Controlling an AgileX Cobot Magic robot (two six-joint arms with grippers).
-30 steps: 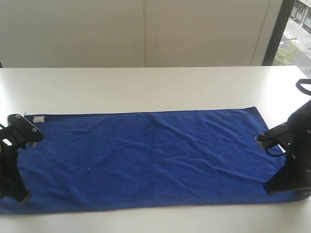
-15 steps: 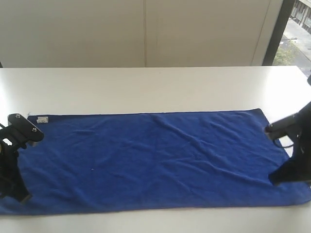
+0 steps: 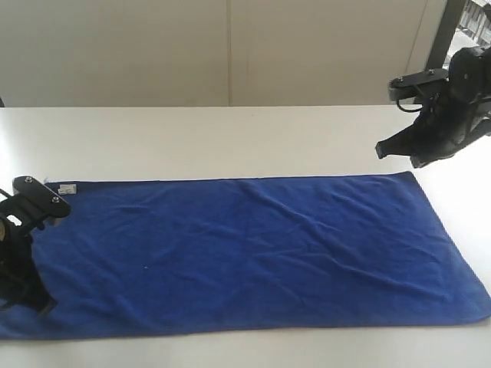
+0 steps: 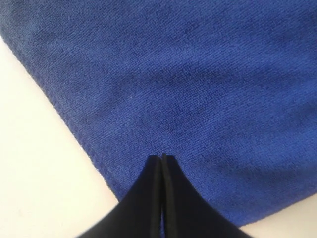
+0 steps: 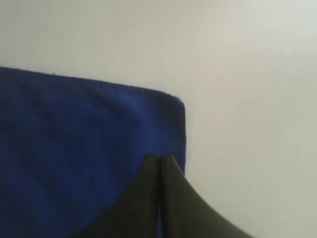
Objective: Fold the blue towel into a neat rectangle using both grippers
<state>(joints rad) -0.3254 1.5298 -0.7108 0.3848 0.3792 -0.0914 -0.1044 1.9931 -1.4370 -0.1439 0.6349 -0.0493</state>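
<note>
The blue towel [image 3: 245,253] lies spread flat and long across the white table, with its small white label [image 3: 66,188] at the far left corner. My left gripper [image 3: 44,305] is low over the towel's near left corner, and its jaws are almost shut, most likely on a pinch of the cloth. In the left wrist view its tips [image 4: 162,157] sit just inside the towel [image 4: 198,89] edge. My right gripper [image 3: 382,149] hangs shut in the air beyond the far right corner. The right wrist view shows its tips [image 5: 159,157] above that corner of the towel [image 5: 74,148].
The white table [image 3: 230,138] runs back to a pale wall. A dark window frame [image 3: 437,38] stands at the far right. The towel's near edge lies close to the table's front edge.
My right gripper has risen from the towel's near right edge and swung back above the far right corner. The left gripper has barely moved. The towel's right end now lies uncovered.
</note>
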